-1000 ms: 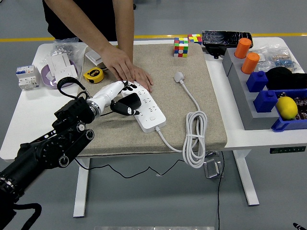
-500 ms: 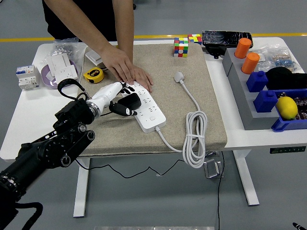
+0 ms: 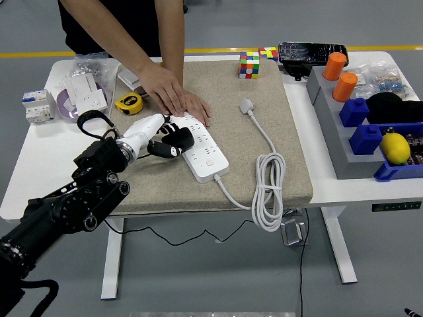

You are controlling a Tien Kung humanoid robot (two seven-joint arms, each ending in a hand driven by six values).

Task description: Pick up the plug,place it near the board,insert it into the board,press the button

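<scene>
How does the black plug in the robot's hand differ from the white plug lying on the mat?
The black plug is dark and bulky; the white plug is pale and flatter. The black plug is held by the left hand at the power strip; the white plug lies loose on the mat, apart from the strip. The white plug's cable is coiled; the black plug's cable is unclear.

Bright, even overhead light, soft shadows, sharp focus throughout.

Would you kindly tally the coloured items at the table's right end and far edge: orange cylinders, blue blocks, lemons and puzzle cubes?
Orange cylinders: 2
Blue blocks: 2
Lemons: 1
Puzzle cubes: 2
Total: 7
</scene>
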